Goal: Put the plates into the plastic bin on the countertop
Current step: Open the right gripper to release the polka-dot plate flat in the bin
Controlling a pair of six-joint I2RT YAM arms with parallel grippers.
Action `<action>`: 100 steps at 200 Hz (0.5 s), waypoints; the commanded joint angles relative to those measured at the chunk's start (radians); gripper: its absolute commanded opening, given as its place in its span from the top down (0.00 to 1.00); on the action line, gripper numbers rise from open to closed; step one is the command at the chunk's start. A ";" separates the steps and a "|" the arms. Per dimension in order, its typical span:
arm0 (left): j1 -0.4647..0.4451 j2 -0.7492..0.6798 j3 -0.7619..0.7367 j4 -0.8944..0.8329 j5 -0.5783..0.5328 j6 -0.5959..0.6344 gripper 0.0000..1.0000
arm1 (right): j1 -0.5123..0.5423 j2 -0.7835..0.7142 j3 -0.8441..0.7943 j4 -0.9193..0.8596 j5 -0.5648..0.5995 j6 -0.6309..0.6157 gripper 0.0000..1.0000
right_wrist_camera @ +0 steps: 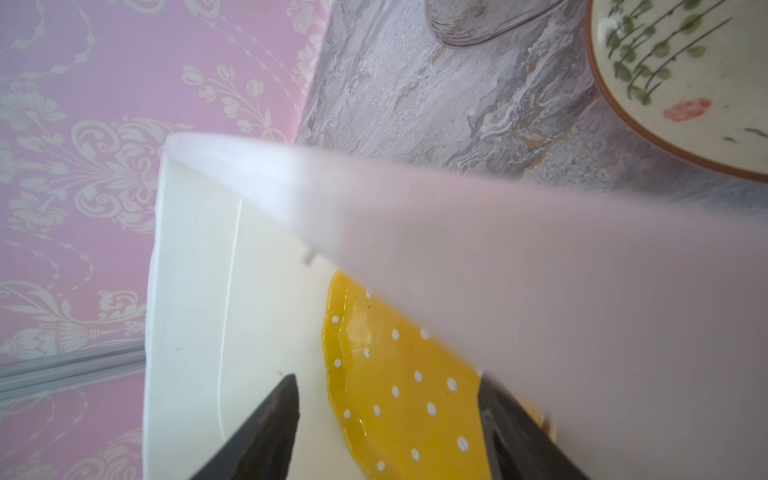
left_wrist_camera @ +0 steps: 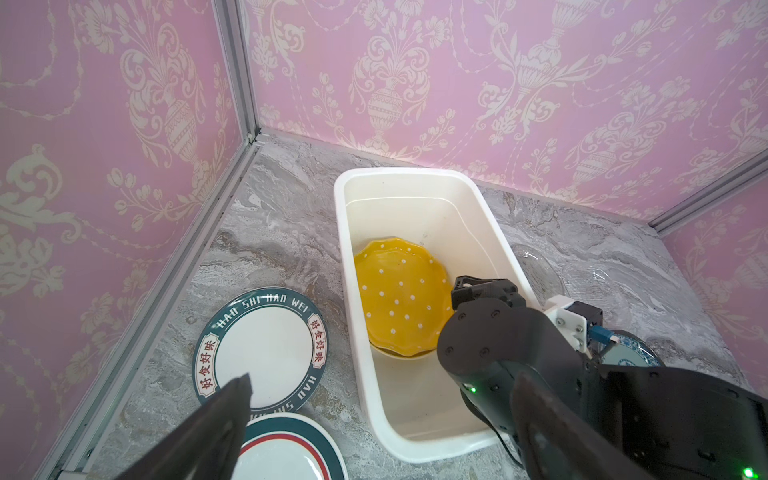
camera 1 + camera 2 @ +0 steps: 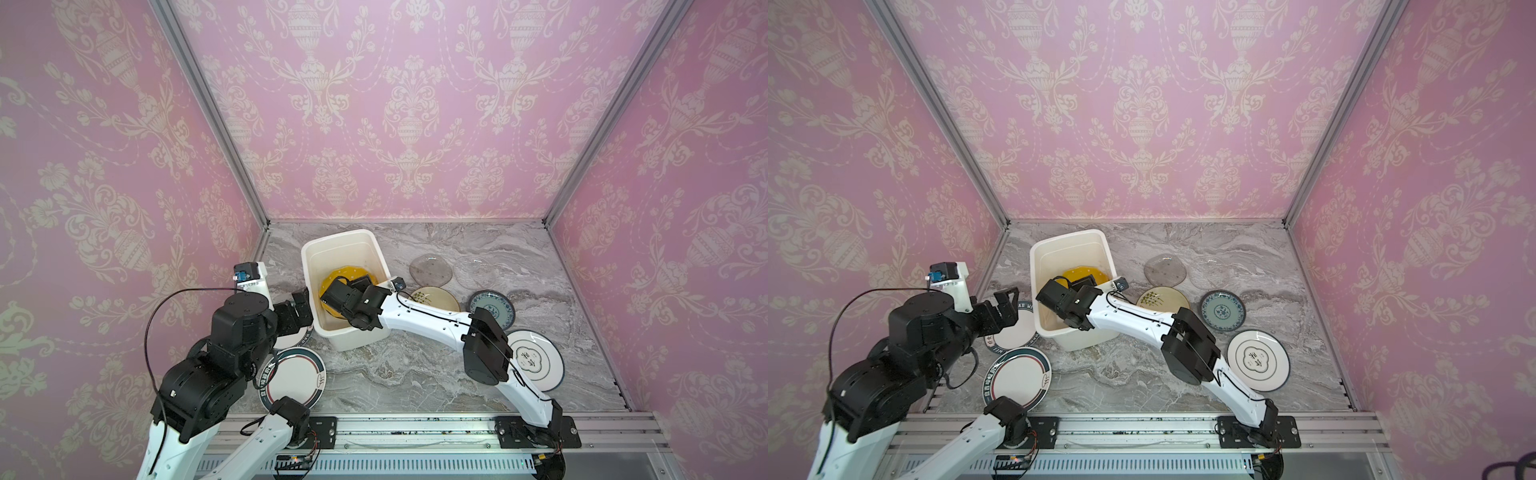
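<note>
Right wrist view: right gripper point(image 1: 386, 378) jaws parted, gripping nothing. Dotted yellow plate point(image 2: 401, 297) lies inside plastic bin point(image 2: 343, 249), ten o'clock on countertop point(image 3: 415, 374). Best to lift straight up and clear the three-o'clock wall before swinging. Left gripper point(image 3: 1007, 307) gaping, empty.

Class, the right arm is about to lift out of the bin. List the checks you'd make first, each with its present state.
1. Dotted yellow plate lying in the plastic bin: ok.
2. Right gripper jaws open: ok.
3. Jaws clear of that plate's rim: cannot tell.
4. Left gripper open, empty: ok.
5. All plates binned: not ok; green-sprig plate, blue-patterned plate and others lie on the countertop.
</note>
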 commanded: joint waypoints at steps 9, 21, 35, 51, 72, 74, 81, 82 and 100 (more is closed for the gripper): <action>0.002 0.008 0.030 0.000 -0.025 0.018 0.01 | -0.013 -0.017 0.035 -0.053 -0.049 -0.029 0.24; 0.002 0.010 0.035 -0.004 -0.025 0.018 0.01 | -0.012 -0.015 0.050 -0.068 -0.047 -0.063 0.23; 0.002 0.011 0.041 -0.010 -0.027 0.017 0.01 | -0.013 -0.023 0.040 -0.057 -0.049 -0.093 0.22; 0.002 0.011 0.049 -0.020 -0.030 0.017 0.01 | -0.015 -0.044 0.008 -0.003 -0.053 -0.163 0.21; 0.002 0.011 0.062 -0.041 -0.038 0.018 0.01 | -0.019 -0.083 -0.033 0.119 -0.059 -0.326 0.21; 0.002 0.011 0.064 -0.043 -0.038 0.018 0.01 | -0.020 -0.086 -0.036 0.134 -0.062 -0.343 0.21; 0.002 0.010 0.070 -0.053 -0.042 0.015 0.01 | -0.021 -0.101 -0.042 0.173 -0.065 -0.412 0.21; 0.002 0.009 0.070 -0.054 -0.043 0.015 0.01 | -0.020 -0.104 -0.042 0.179 -0.065 -0.421 0.21; 0.002 0.008 0.087 -0.074 -0.045 0.006 0.01 | -0.021 -0.151 -0.061 0.318 -0.090 -0.645 0.22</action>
